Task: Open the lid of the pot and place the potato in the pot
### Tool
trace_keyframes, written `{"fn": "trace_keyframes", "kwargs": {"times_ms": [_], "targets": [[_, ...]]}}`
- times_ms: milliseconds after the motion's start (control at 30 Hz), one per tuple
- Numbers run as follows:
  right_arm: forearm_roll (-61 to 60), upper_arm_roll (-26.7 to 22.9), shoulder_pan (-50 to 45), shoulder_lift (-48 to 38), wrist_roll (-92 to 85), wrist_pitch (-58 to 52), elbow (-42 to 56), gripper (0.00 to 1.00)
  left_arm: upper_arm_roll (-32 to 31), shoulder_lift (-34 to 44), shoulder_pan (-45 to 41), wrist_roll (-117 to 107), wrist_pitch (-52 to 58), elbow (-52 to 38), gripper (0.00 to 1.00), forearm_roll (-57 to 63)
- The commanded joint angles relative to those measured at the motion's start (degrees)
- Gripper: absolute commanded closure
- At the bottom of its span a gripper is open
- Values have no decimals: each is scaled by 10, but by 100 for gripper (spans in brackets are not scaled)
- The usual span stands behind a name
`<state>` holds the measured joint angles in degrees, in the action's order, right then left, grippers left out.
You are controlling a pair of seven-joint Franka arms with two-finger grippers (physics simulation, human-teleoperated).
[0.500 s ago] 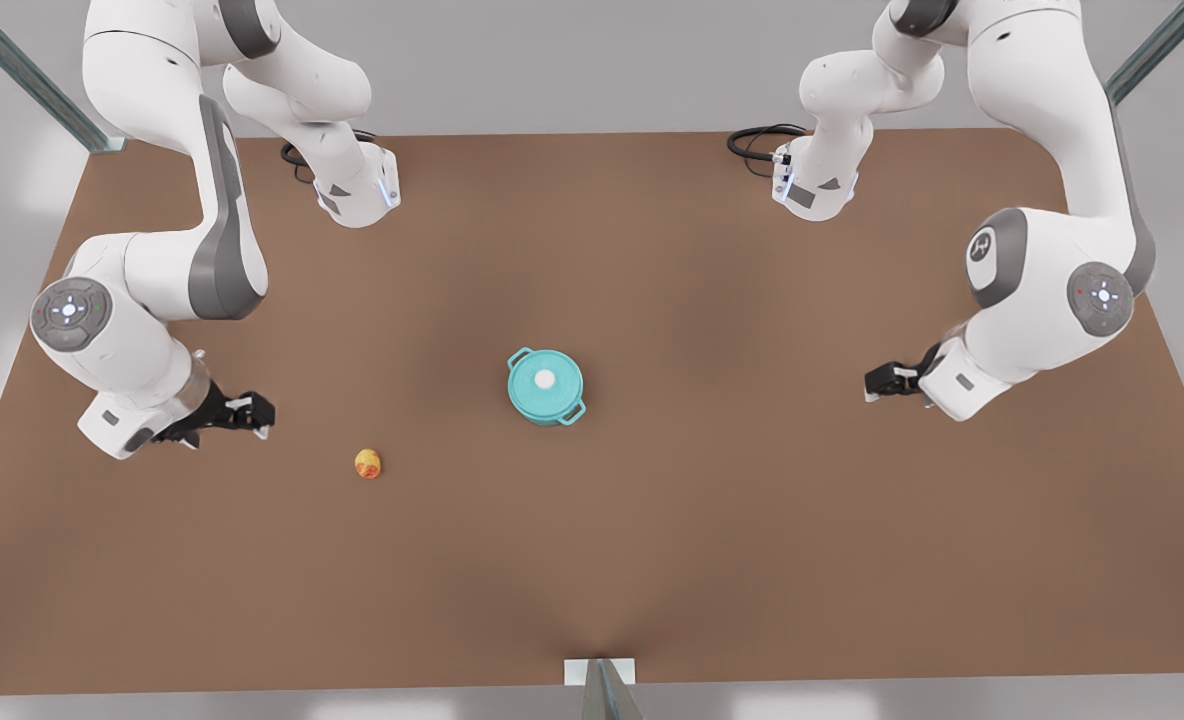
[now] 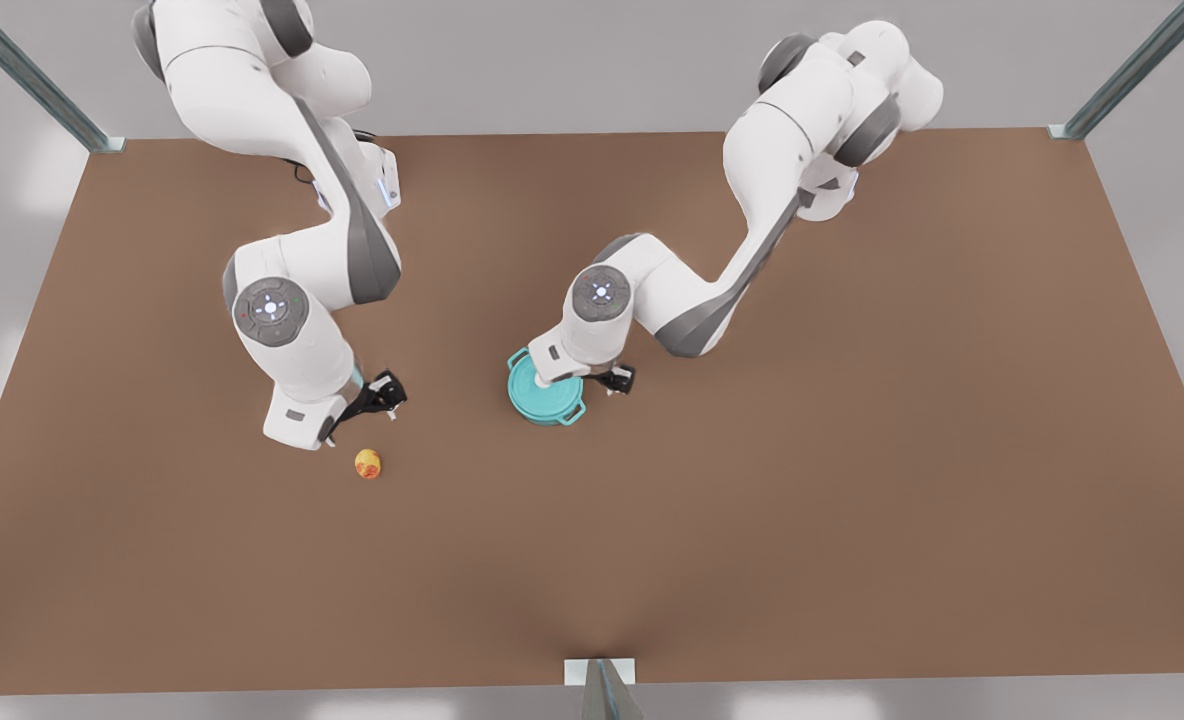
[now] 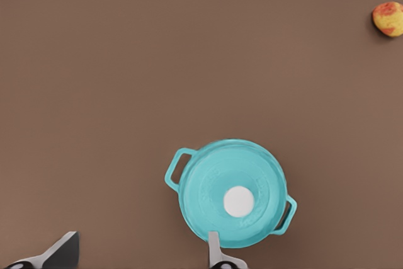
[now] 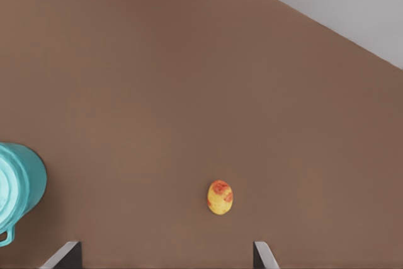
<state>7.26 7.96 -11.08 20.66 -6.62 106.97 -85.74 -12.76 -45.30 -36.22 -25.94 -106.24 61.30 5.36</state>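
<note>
The left gripper [image 2: 607,381], fingers spread, is held over the pot lid [image 3: 234,191]. The right gripper [image 2: 384,392], also spread, is held near the potato [image 2: 367,463].

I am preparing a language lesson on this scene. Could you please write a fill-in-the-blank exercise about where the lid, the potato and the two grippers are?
1. The pot lid rests on the ____, closing it.
2. The left gripper hangs over the ____.
3. The right gripper, fingers open, hangs near the ____.
4. The potato lies on the brown ____, apart from the pot.

Missing words: pot; pot lid; potato; table
</note>
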Motion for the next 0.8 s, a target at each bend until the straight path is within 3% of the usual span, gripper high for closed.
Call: {"fn": "trace_keyframes", "kwargs": {"times_ms": [0, 233, 767], "targets": [[1, -1, 11, 15, -59, 3, -2, 0, 3, -19, -13, -388, -36, -12, 0, 37], [0, -1, 56, 25, -77, 202, -135, 0, 23, -41, -77, -452, -65, -3, 0, 62], [5, -1, 81, 106, -102, 266, -169, 0, 29, -91, -106, -456, -105, 9, 0, 100]]}}
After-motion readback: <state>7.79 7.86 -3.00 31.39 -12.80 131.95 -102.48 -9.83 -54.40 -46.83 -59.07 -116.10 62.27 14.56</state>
